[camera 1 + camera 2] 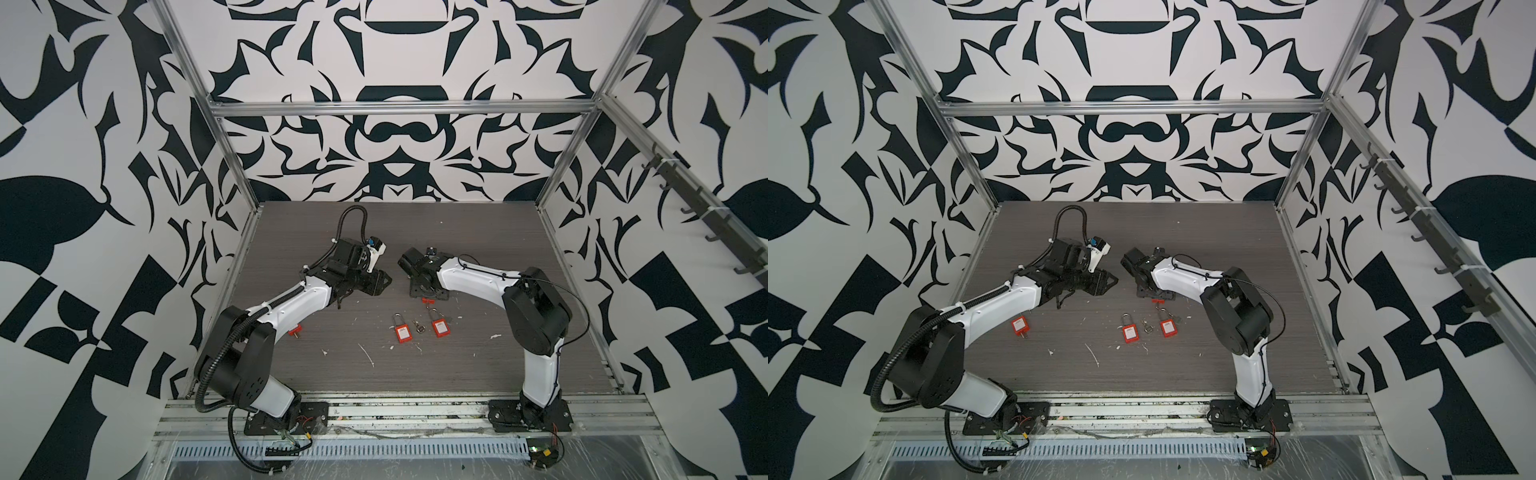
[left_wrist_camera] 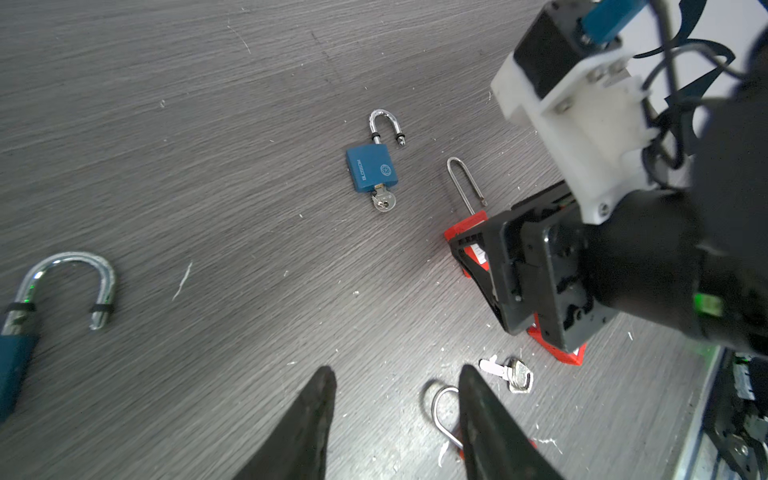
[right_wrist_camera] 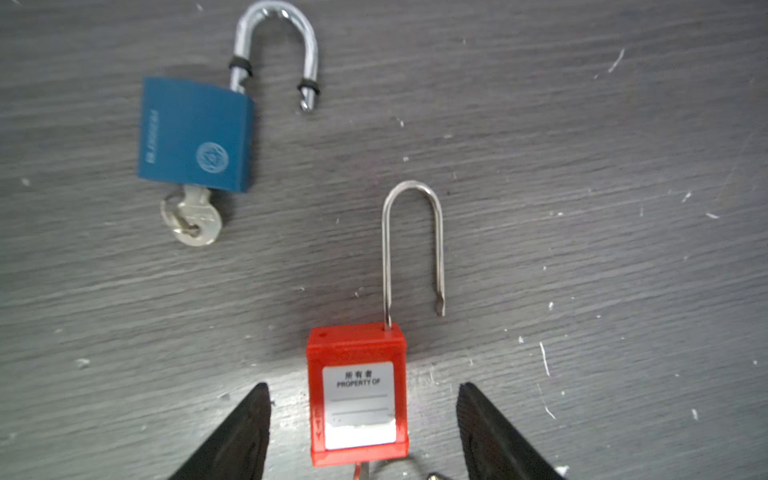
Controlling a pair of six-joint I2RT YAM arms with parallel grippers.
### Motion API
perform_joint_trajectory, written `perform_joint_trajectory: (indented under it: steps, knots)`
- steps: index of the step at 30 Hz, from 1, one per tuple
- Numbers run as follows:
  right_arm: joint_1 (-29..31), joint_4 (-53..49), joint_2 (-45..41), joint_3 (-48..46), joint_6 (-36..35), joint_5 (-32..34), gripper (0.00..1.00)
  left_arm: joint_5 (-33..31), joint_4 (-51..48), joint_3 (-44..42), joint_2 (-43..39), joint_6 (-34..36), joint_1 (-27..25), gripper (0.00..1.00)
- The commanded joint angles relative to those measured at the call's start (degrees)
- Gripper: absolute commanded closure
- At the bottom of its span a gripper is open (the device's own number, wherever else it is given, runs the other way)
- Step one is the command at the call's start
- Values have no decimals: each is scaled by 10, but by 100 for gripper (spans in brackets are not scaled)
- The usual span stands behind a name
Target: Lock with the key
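Observation:
In the right wrist view a red padlock (image 3: 357, 390) lies flat on the table with its thin shackle (image 3: 411, 245) sprung open. My right gripper (image 3: 362, 386) hangs open astride its body, table showing on both sides. A key stub and ring (image 3: 365, 469) poke out under the body. Beside it lies a blue padlock (image 3: 195, 133), shackle open, a key (image 3: 193, 220) in its base. My left gripper (image 2: 397, 382) is open over the table, a loose key (image 2: 513, 374) near one finger. In both top views the grippers (image 1: 388, 279) (image 1: 428, 296) face each other mid-table.
Two more red padlocks (image 1: 402, 330) (image 1: 438, 325) with keys (image 1: 417, 326) between them lie nearer the front. Another red padlock (image 1: 1019, 326) sits by the left arm. A second blue padlock (image 2: 16, 353) shows at the left wrist view's edge. Metal frame rails (image 1: 577, 291) border the table.

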Motion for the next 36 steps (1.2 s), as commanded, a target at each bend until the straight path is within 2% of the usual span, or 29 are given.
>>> perform_joint_trajectory:
  steps: [1, 16, 29, 36]
  knots:
    - [3, -12, -3, 13, 13, -2, 28, -3, -6, -9, -15, 8, 4, 49]
    - [-6, 40, 17, -15, 5, -34, 38, -6, -7, -12, -14, 9, 4, 49]
    - [-7, 66, 11, -40, -1, -32, 46, -1, -6, -5, -9, 5, 4, 49]
    - [-7, 76, -6, -67, 2, -26, 47, 3, -7, -5, -13, 5, 4, 49]
